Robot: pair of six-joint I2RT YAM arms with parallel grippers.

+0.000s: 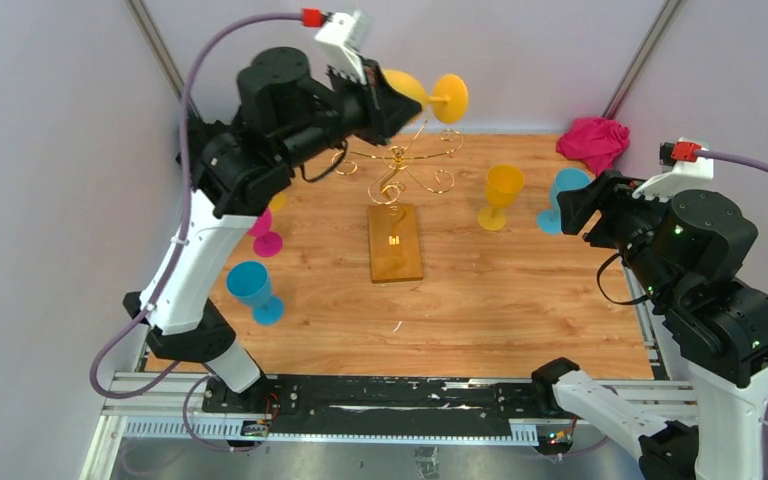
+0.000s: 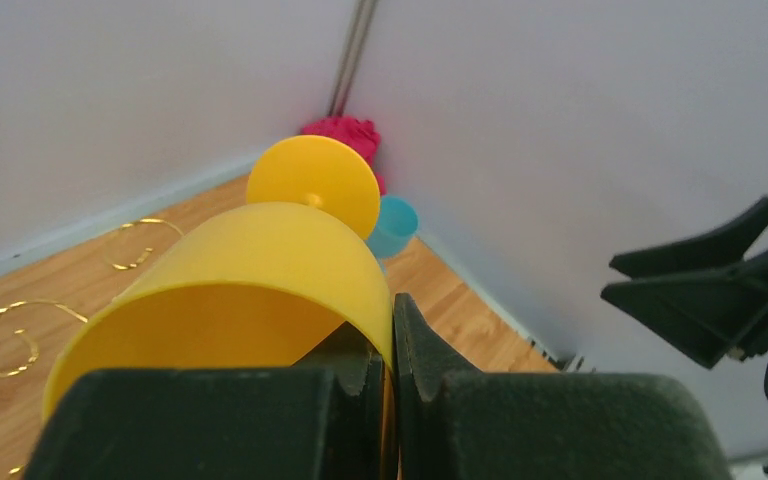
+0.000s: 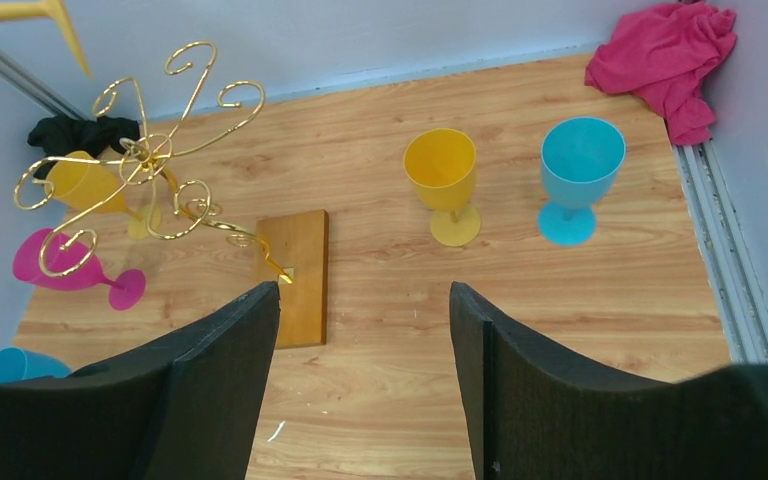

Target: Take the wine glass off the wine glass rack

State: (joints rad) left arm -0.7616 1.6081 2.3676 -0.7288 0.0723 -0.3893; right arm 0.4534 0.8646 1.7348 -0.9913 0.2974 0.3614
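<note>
1. Yellow plastic wine glass [image 1: 425,92] is hanging sideways in the air above the gold wire rack [image 1: 397,172], foot pointing right. The left claw [image 1: 385,100] is clenching the wall of its bowl.
2. The left wrist view is showing that bowl bare inside, with the two fingers pinching its edge.
3. The right claw [image 3: 365,300] is hovering spread wide with nothing in it, over the table's [image 1: 480,320] right side.
4. An upright yellow glass [image 3: 442,180] and an upright blue glass [image 3: 580,165] are standing side by side right of the rack, bowls bare.
5. The left arm is blocking the top view. The right wrist view is showing a pink glass [image 3: 65,270] standing upright, another yellow glass [image 3: 85,180] and a black cloth [image 3: 80,132] by the wall.
6. A blue glass [image 1: 252,288] is standing near the left edge, and a pink cloth [image 1: 594,140] is filling the far right corner. Bare wood is showing in front of the rack's base and between it and the upright pair.
</note>
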